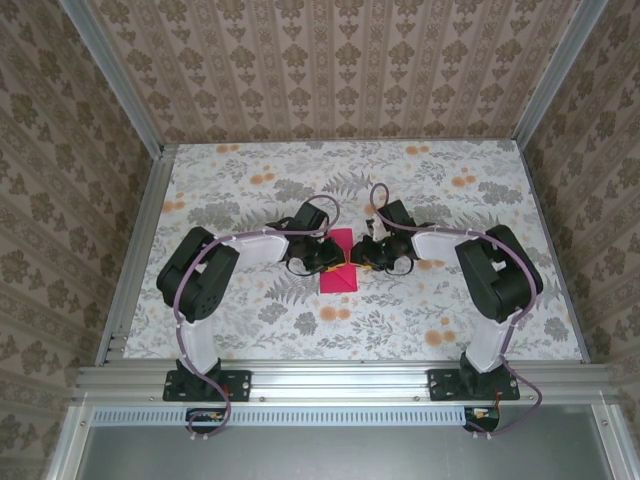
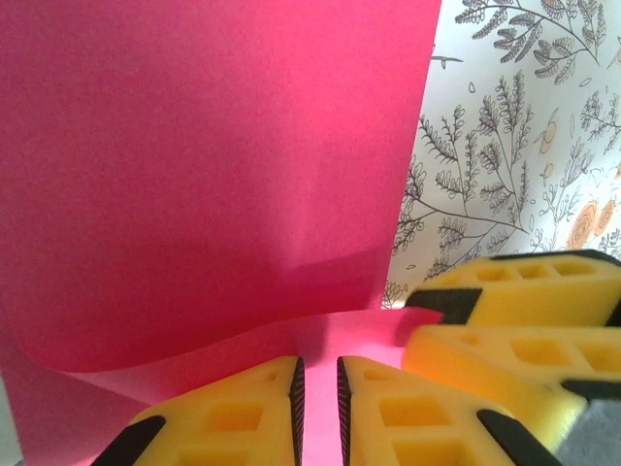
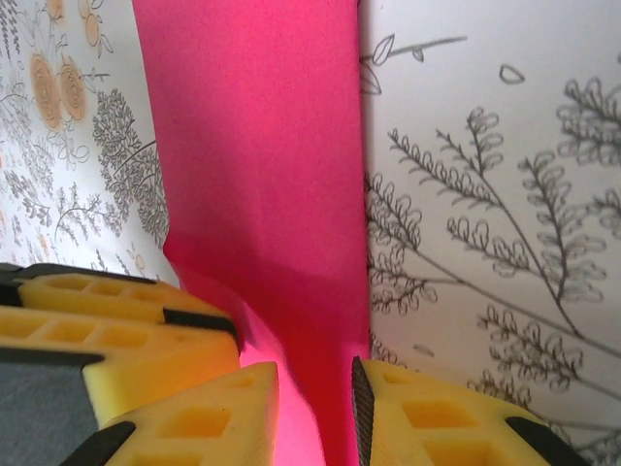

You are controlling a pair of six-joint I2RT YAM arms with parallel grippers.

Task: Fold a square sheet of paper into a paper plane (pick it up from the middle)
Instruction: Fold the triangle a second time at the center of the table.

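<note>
Grippers are nose to nose mid-table, both down low on the pink paper (image 1: 338, 281). The left gripper (image 2: 318, 383) comes in from the left with its yellow jaws nearly together. There's just a slim slot between them with pink showing through it, and honestly I can't tell if it's actually nipping the sheet or not. The right gripper (image 3: 312, 388) comes in from the right, just beside the other one. Its jaws are spread a fair bit wider, and a raised fold of the paper runs up through the gap.

The paper sits in the middle of the table, between the two grippers and under them. It's doubled over, not flat: one layer lies on the tablecloth (image 1: 430, 310) and the other curls up over it from a soft bend. Past that it's just flowery cloth out to the far edge, then the patterned wall (image 1: 330, 70).
</note>
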